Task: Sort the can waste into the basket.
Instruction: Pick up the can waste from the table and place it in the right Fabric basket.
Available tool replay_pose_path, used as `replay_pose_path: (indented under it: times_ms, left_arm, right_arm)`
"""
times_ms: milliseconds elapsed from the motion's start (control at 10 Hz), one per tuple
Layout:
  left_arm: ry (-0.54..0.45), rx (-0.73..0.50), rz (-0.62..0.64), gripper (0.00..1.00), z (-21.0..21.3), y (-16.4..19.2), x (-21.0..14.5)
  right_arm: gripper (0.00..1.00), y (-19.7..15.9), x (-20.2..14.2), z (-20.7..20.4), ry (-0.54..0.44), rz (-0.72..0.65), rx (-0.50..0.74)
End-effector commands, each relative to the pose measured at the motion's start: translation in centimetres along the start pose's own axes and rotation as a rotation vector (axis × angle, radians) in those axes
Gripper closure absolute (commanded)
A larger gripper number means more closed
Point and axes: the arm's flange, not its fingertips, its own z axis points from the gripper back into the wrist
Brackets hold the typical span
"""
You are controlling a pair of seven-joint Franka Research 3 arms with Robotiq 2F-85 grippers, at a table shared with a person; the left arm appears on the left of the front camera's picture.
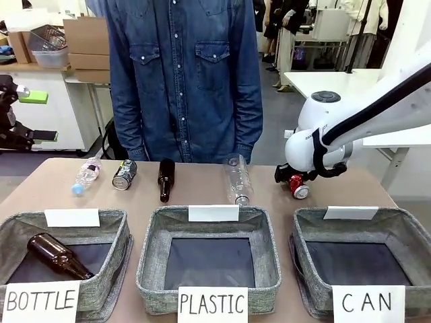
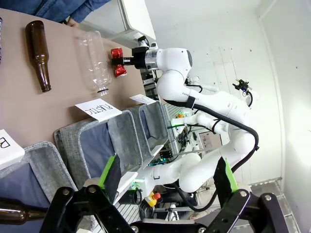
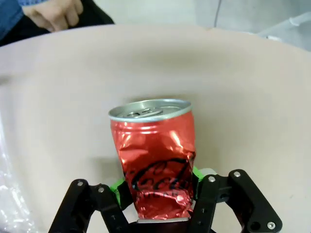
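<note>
Pinching the red can (image 3: pixel 155 165) across its crumpled lower body, your right hand (image 3: pixel 156 191) has a green pad pressed into each side, and the can's silver top points away from the wrist. In the front view you find that same pair at about 3 o'clock of the picture: the right hand (image 1: pixel 291 179) reaches in from the right, and the red can (image 1: pixel 299 188) sits low over the counter (image 1: pixel 202 192). Whether the can touches the surface or hangs just above it, I cannot tell.

The basket (image 1: pixel 304 232) with the "CAN" sign (image 1: pixel 368 304) stands at 5 o'clock from the red can, near it but apart. You can see its dark bottom bare and a blank white tag (image 1: pixel 351 212) on its far rim.

Your second can, the dark can (image 1: pixel 124 174), lies on its side at 9 o'clock of the front picture, well apart from the basket. It lies between a small plastic bottle (image 1: pixel 86 175) at its 9 o'clock and a brown bottle (image 1: pixel 166 179) at its 3 o'clock. A large clear bottle (image 1: pixel 237 178) lies between that brown bottle and the red can.

Your left hand (image 2: pixel 167 172) is spread wide, with nothing between its fingers, above the near edge of the baskets. From there you see the right hand (image 2: pixel 127 60) at 11 o'clock, clamped on the red can (image 2: pixel 116 62).

A person's hand (image 3: pixel 56 12) rests at the counter's far edge, at 11 o'clock in the right wrist view.
</note>
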Motion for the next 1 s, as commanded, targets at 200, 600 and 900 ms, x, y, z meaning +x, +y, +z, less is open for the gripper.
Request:
replay_pose_path:
  times_ms: [200,600,900]
  left_arm:
    - [-0.006,-0.016,-0.015,0.00,-0.2,-0.2,0.1]
    - [-0.006,-0.016,-0.015,0.00,-0.2,-0.2,0.1]
    - [-0.006,-0.016,-0.015,0.00,-0.2,-0.2,0.1]
  right_arm:
    - [0.67,0.5,0.1,-0.1,0.009,-0.008,-0.007]
    - [0.67,-0.9,-0.7,3.7,0.019,0.032,0.041]
    - [0.67,-5.9,-6.6,17.2,0.102,0.221,0.154]
